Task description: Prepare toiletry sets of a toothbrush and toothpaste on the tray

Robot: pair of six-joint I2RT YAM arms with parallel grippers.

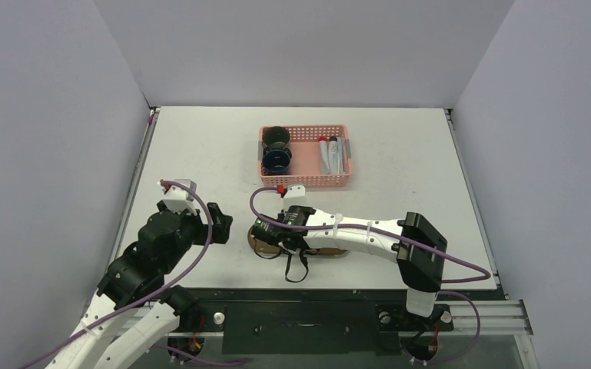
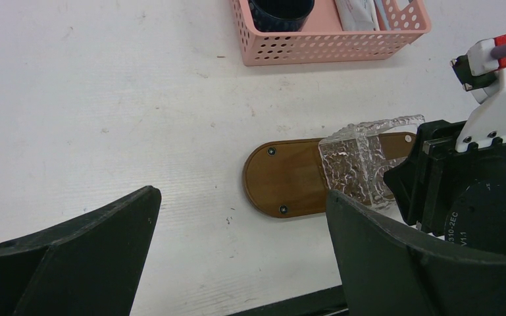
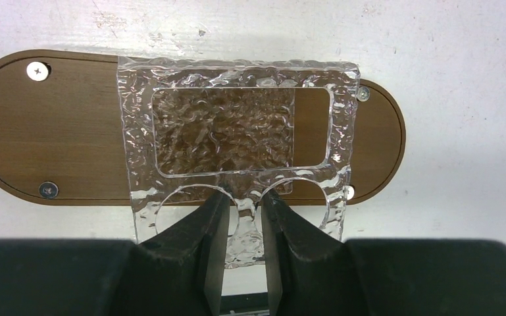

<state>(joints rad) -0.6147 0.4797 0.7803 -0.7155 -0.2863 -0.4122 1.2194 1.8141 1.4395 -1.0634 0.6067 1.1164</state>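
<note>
- The right pincer has its two dark fingers drawn narrow, pinching the near wall of the clear holder on the thin strip between its two round openings.
- The clear holder is a boxy piece of see-through plastic with a rippled, hammered-glass texture. It has a large rounded-rectangle opening behind the two round ones.
- It stands over the tray. From these angles I cannot tell whether it sits flat on the tray or is raised a little.
- The tray is a flat, dark brown oval of wood with a fine straight grain and a shallow rim line. Small silver screws are set near its rounded ends.
- The tray lies on the white, lightly scuffed table, in the near middle, on the near side of the pink basket and well apart from it.
- The left pincer hangs left of the tray with its matte black fingers spread wide, holding nothing.
- The pink basket is perforated plastic. It holds two dark cups at its left end and pale tubes at its right.
- The black motor housing behind the right pincer bears partly visible white print that seems to read "310-2EC" and "V1.1".
</note>
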